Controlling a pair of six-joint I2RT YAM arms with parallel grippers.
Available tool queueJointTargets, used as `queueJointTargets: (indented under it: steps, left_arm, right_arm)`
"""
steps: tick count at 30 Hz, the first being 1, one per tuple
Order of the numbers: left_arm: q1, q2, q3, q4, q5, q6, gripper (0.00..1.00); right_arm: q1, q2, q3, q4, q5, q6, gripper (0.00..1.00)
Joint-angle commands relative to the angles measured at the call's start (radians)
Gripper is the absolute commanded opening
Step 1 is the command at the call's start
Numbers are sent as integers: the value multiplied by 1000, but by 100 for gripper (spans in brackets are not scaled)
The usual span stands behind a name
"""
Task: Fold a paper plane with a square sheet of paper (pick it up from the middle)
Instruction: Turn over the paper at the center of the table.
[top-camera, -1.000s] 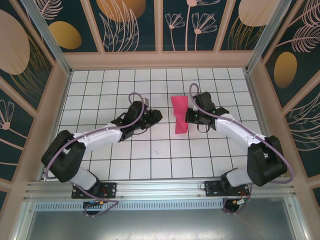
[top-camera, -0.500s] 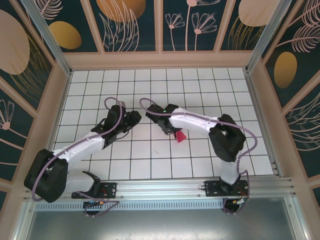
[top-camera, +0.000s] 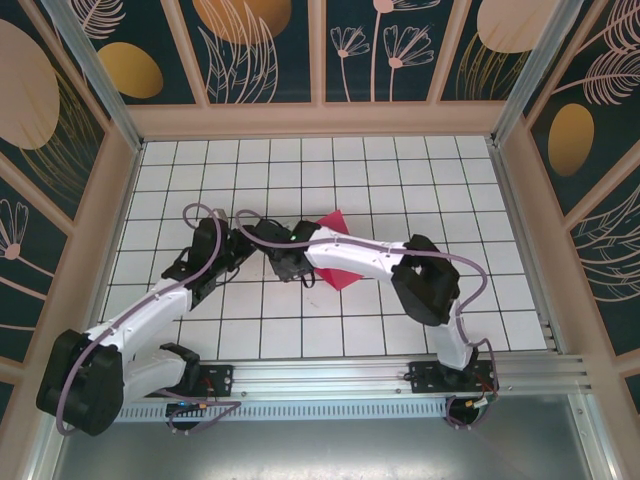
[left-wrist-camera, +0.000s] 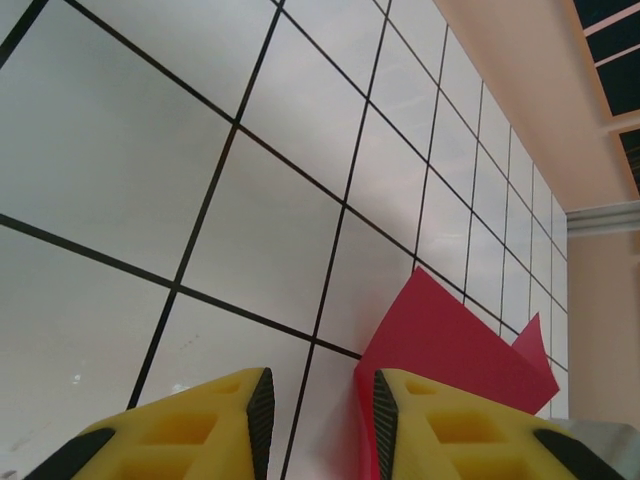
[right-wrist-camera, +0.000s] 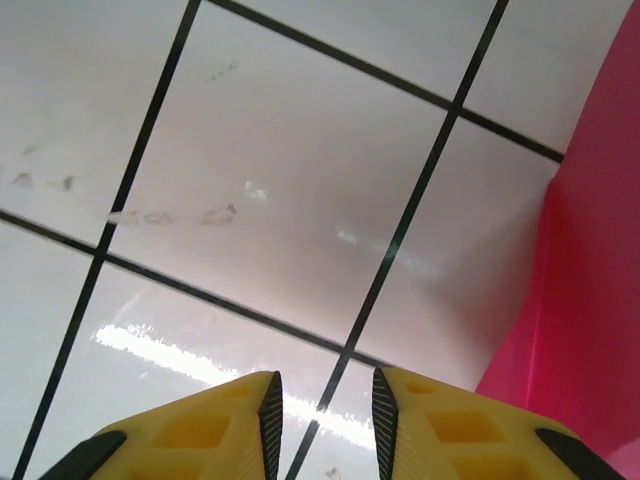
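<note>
The part-folded square sheet of paper (top-camera: 343, 278), dragged leftward on the desk (top-camera: 400, 170), has been released by the right gripper (right-wrist-camera: 325, 385), parted and empty like the left gripper (left-wrist-camera: 318, 385), so regrasping is judged next.

I look down from afar into a boxed-in robot test cell, a lab set-up rather than a home or shop. A white table (top-camera: 200, 170) is ruled in a black grid. Pale wooden frames around it hold dark teal wall panels (top-camera: 270, 60) printed with gold leaves and flowers. A left arm (top-camera: 140, 310) and a right arm (top-camera: 360, 255) are bolted to an aluminium rail (top-camera: 320, 375) at the near edge.
</note>
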Motion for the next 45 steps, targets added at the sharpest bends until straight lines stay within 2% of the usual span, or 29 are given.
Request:
queueJointTargets:
  steps: [1, 3, 6, 8, 11, 13, 21, 26, 35, 41, 45]
  left_arm:
    - [5, 13, -17, 54, 53, 18, 36]
    - [5, 41, -17, 105, 113, 22, 37]
    - [4, 101, -20, 198, 227, 23, 40]
    - [2, 141, -22, 245, 288, 11, 44]
    - [-30, 184, -12, 274, 323, 3, 50]
    - [-50, 209, -10, 296, 340, -5, 53]
    - [-78, 262, -8, 319, 319, -39, 53]
    - [-79, 265, -5, 296, 307, -34, 53]
    - [-78, 242, -25, 259, 268, -36, 53]
    - [-94, 283, -17, 311, 313, -69, 34]
    - [-111, 379, 32, 324, 320, -69, 24]
  right_arm:
    - [-16, -237, -108, 153, -54, 18, 34]
    - [-59, -364, -227, 236, -69, 45, 33]
    - [-211, -532, -455, 394, -202, 96, 30]
    - [-308, -616, -597, 502, -289, 129, 23]
    - [-417, -651, -707, 582, -386, 145, 19]
    - [-446, -629, -737, 620, -446, 135, 17]
    - [-417, -400, -710, 731, -595, 118, 12]
    - [-367, -289, -630, 730, -617, 107, 12]
    - [-305, -154, -526, 675, -578, 109, 12]
    - [-297, -109, -517, 671, -552, 124, 12]
    - [-300, -90, -531, 672, -532, 130, 10]
